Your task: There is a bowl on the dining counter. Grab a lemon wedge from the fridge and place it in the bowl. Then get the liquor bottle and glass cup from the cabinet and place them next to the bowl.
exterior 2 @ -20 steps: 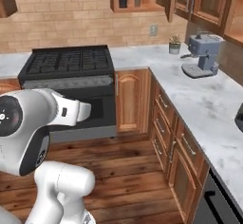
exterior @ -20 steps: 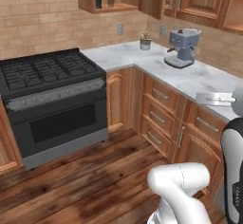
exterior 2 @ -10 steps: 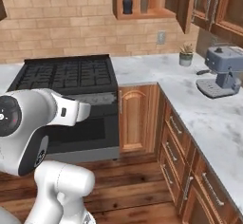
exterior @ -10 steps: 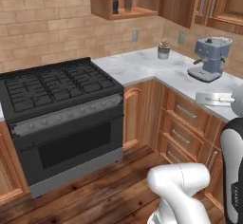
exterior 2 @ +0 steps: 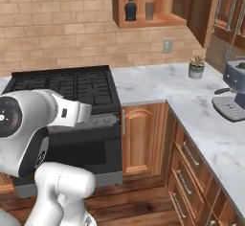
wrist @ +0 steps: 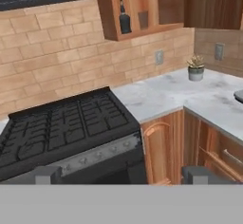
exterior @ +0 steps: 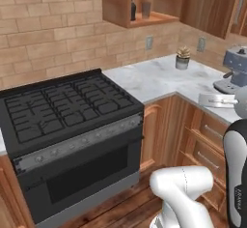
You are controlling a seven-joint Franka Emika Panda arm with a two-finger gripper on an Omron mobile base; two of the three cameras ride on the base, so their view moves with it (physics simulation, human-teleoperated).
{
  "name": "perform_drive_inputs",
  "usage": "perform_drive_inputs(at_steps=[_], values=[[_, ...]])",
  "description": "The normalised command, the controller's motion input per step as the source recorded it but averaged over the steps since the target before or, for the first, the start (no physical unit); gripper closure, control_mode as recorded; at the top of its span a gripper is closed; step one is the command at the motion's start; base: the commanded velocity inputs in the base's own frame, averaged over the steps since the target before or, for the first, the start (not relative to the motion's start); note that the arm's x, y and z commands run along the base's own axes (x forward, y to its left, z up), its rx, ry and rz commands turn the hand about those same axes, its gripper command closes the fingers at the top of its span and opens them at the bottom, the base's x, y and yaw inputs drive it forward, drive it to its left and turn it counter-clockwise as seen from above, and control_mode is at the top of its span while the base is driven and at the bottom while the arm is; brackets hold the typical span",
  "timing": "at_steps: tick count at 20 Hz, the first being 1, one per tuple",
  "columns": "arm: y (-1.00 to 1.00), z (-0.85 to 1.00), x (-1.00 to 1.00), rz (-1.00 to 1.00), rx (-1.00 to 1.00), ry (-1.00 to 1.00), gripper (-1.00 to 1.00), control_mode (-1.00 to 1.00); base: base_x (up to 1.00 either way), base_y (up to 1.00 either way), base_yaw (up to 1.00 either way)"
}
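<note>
Base has driven forward; view shifted, cabinet (exterior 2: 148, 5) nearer. Liquor bottle (exterior 2: 130, 5) and glass cup (exterior 2: 150, 10) upright inside, just beside each other. Tool (wrist: 121, 173) wide open, empty. Bottle likely rigid, slippery, breakable: grip squat body.

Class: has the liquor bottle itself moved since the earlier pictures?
No. The liquor bottle keeps its place beside the glass cup in the cabinet; the camera moved.

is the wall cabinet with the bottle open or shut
Open: the reddish-brown wooden wall cabinet shows its box-like inside, with the small dark liquor bottle and translucent grey glass cup standing upright on its shelf.
</note>
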Motion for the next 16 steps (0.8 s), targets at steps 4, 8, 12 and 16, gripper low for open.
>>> perform_drive_inputs(at_steps=[4, 8, 12, 16], values=[[0.0, 0.0, 0.0, 0.0, 0.0, 0.0, -1.0, 1.0, 0.85, 0.02, -0.08], [0.0, 0.0, 0.0, 0.0, 0.0, 0.0, -1.0, 1.0, 0.87, 0.0, -0.03], [0.0, 0.0, 0.0, 0.0, 0.0, 0.0, -1.0, 1.0, 0.84, -0.12, 0.04], [0.0, 0.0, 0.0, 0.0, 0.0, 0.0, -1.0, 1.0, 0.64, -0.34, 0.14]])
